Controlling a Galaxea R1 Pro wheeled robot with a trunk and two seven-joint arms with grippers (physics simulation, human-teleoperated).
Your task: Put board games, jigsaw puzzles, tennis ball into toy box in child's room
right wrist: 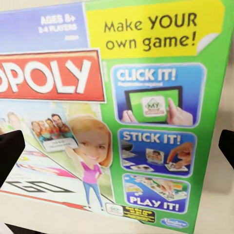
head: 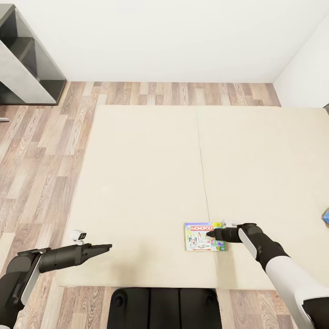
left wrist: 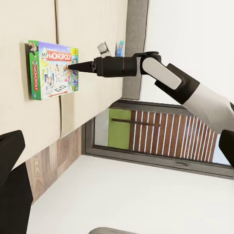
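A Monopoly board game [head: 201, 237] lies flat on the cream bed [head: 146, 183], near its front edge across the middle seam, mostly left of it. My right gripper [head: 211, 234] hovers over the box's right part, open, with the fingertips [right wrist: 10, 155] spread wide to either side of the printed lid [right wrist: 112, 112]. From the left wrist view, the same gripper [left wrist: 73, 67] points at the box [left wrist: 51, 68]. My left gripper [head: 108, 247] hangs open over the bed's near left part, holding nothing. A small blue board game [head: 326, 216] peeks in at the bed's right edge.
A dark grey shelf unit [head: 27, 59] stands against the white wall at the far left. Wood-plank floor [head: 41, 155] runs along the bed's left and far sides. My dark base [head: 164, 308] sits against the bed's front edge. A window [left wrist: 146, 136] appears in the left wrist view.
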